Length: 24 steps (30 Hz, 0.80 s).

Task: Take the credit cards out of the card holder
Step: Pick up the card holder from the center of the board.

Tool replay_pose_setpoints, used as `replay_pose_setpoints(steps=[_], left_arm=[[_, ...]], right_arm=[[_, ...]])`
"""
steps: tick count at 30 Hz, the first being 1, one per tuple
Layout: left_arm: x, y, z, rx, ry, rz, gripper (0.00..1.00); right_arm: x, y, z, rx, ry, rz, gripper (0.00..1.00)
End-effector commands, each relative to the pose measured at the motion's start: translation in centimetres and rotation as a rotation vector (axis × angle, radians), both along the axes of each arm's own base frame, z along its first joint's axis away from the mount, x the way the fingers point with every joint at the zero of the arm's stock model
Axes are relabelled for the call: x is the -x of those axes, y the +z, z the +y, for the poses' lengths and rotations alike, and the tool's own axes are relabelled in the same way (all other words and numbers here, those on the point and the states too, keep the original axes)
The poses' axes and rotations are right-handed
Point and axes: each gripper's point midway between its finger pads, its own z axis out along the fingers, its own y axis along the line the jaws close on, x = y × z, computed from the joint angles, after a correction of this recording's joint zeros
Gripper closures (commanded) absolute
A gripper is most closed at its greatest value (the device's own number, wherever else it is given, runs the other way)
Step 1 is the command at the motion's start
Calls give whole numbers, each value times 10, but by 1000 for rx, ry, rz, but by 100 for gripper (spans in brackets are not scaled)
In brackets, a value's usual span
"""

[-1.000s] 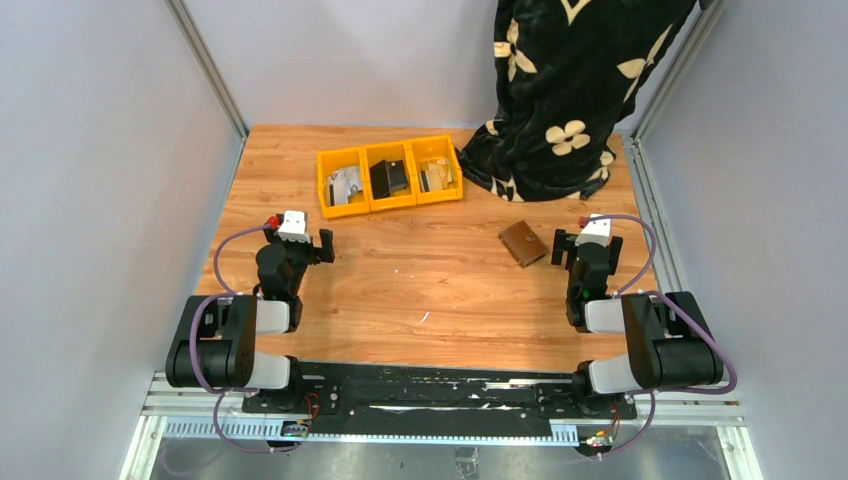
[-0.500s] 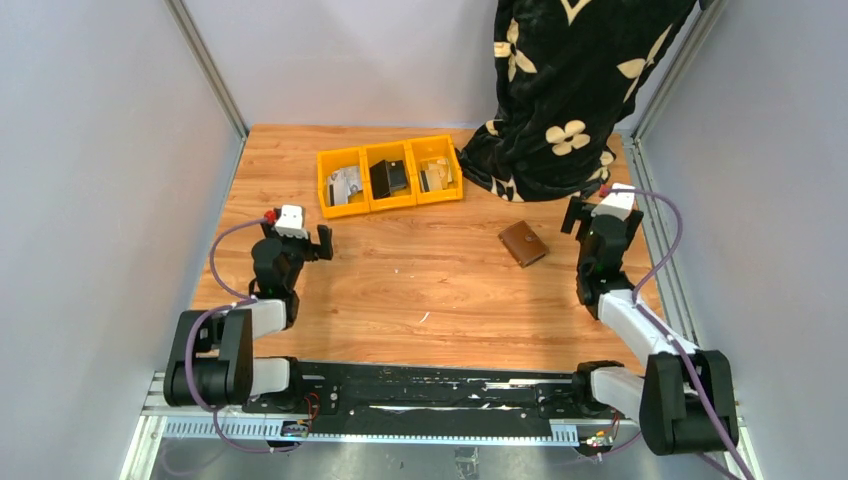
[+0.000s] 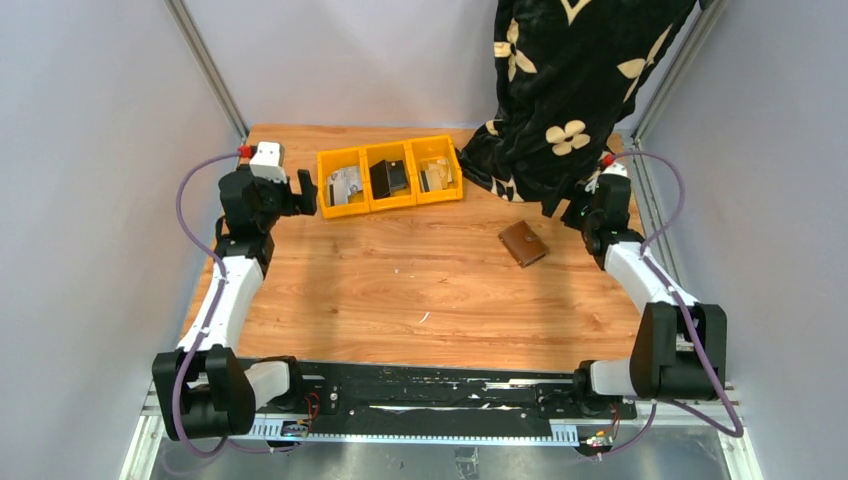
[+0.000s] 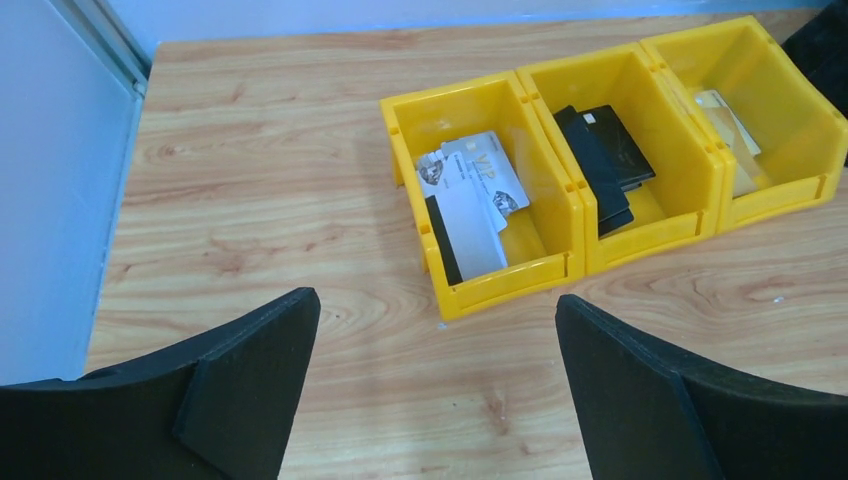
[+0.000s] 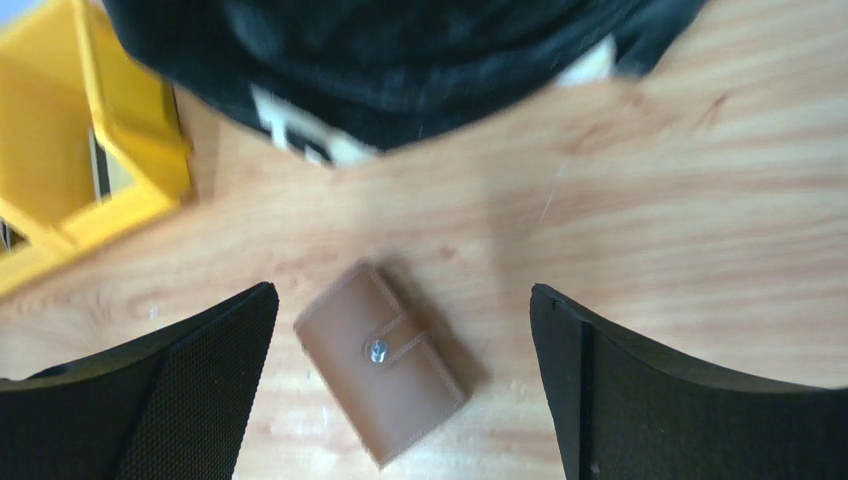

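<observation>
The brown leather card holder (image 3: 523, 243) lies shut and snapped on the table right of centre; it also shows in the right wrist view (image 5: 382, 363). My right gripper (image 3: 566, 207) is open and empty, raised behind and right of it (image 5: 404, 340). My left gripper (image 3: 306, 193) is open and empty at the far left, just left of the yellow tray; in its own view (image 4: 437, 345) only bare wood lies between the jaws. Credit cards lie in the tray: grey-white printed ones (image 4: 478, 200), black ones (image 4: 603, 157), a tan one (image 4: 727, 120). No cards show in the holder.
The yellow three-compartment tray (image 3: 391, 175) stands at the back centre. A black cloth with cream flowers (image 3: 565, 90) hangs at the back right, its hem on the table beside my right gripper. Grey walls and metal rails close in both sides.
Both arms have stretched out from near their bases toward the back. The left gripper moved up beside the tray. The right gripper moved back past the card holder. The holder has not moved.
</observation>
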Motion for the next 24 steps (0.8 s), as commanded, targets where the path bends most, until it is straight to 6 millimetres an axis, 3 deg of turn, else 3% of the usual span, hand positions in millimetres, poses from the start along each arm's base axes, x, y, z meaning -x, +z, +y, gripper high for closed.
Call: replay_pose_setpoints(steps=[1,7,11,24], left_arm=[[19,-8,4,41,18,204,0],[33,-3,0,59,-1,303,0],[39,1,-3,63,-19,331,0],[58,31,-21,78,-124,381,0]], right_arm=[[26,-44,42,-14,138,192,0],[29,-82,58,-4,177,328,0],[37,-106,61,99,158,442,0],[54,-136,86,289,170,498,0]])
